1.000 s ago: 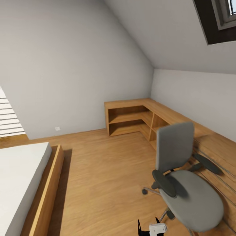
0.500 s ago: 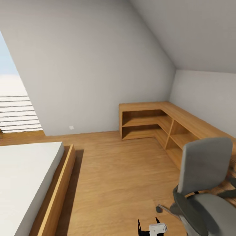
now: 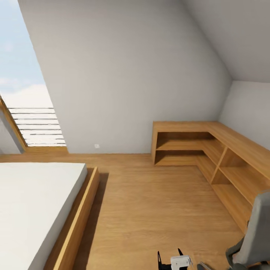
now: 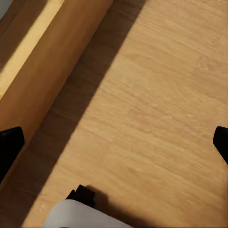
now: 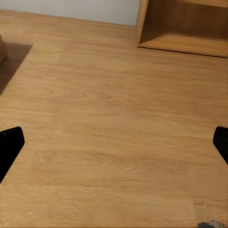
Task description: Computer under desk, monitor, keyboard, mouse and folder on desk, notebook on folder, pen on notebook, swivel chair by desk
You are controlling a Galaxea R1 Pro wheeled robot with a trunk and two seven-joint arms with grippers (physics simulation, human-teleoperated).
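Grey swivel chair [image 3: 252, 240] sits at the head view's lower right edge, upright, its back toward the wooden shelves [image 3: 210, 153]. Left gripper [image 4: 114, 142] and right gripper [image 5: 114, 142] hang spread over bare floor [image 3: 157, 210].

Attic bedroom. A low bed [image 3: 33, 202] with white mattress and wooden frame [image 3: 77, 225] is set on the wood floor [image 3: 157, 210]. An L-shaped open wooden shelf unit [image 3: 198, 146] is fitted into the corner beneath the sloped wall [image 3: 131, 75]. A slatted window [image 3: 35, 125] is seen beyond the bed.

Attic bedroom: bed [image 3: 33, 202], sloped ceiling [image 3: 240, 33]
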